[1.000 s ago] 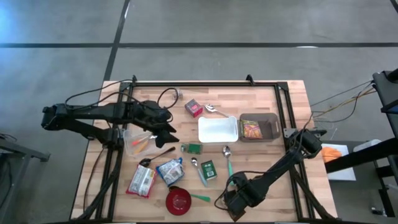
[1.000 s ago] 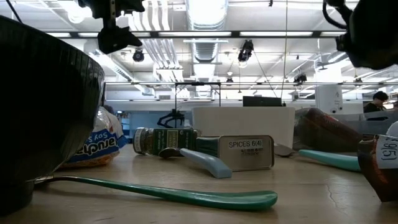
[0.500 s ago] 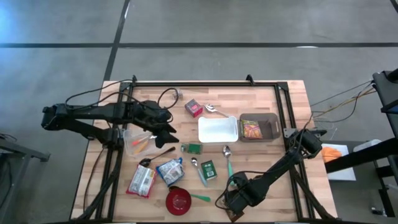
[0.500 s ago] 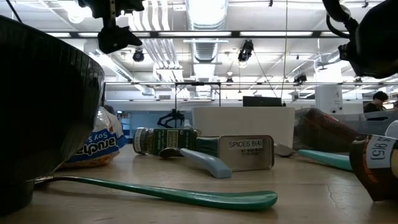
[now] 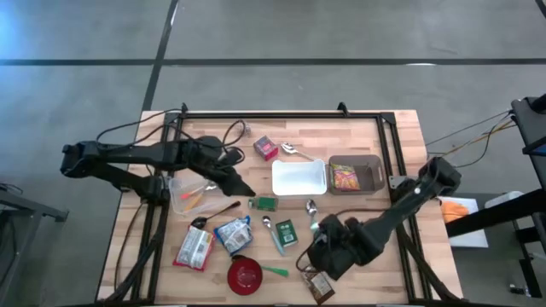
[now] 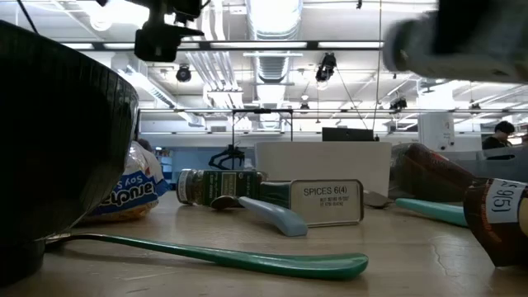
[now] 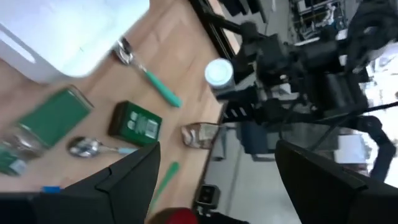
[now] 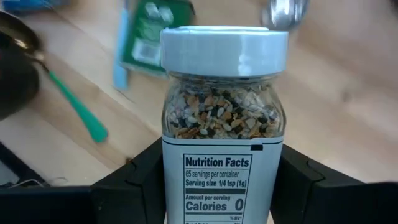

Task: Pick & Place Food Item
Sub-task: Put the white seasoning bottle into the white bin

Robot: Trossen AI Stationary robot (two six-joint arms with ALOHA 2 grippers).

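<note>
A clear seasoning jar (image 8: 224, 118) with a white lid (image 8: 224, 46) and a nutrition label sits in my right gripper (image 5: 322, 247), which hangs over the table's near right part. The lid (image 7: 217, 71) also shows in the left wrist view. A brown packet (image 5: 317, 286) lies flat by the near edge, just below that gripper. My left gripper (image 5: 241, 186) hovers open above the table's left half, beside a clear tub (image 5: 189, 194), with nothing between its fingers (image 7: 134, 180). My right gripper pinches the jar's labelled lower body (image 8: 186, 180) between its two fingers (image 8: 134, 177), one on each side. The fingers slant down from the near right and lie along the jar. The lid end points away from the wrist. The jar is lifted clear of the table.
A white tray (image 5: 299, 177) and a brown food box (image 5: 354, 175) stand at mid right. A green tin (image 5: 286, 232), spoons (image 5: 311, 217), a red bowl (image 5: 245, 275), snack bags (image 5: 194, 247), a green bottle (image 5: 263, 204) and a pink box (image 5: 266, 148) lie around.
My right gripper has risen from the near edge and gone toward the table's middle, tipping and rolling as it went, and the brown packet now lies uncovered below it. My left gripper has rolled about its wrist in place.
</note>
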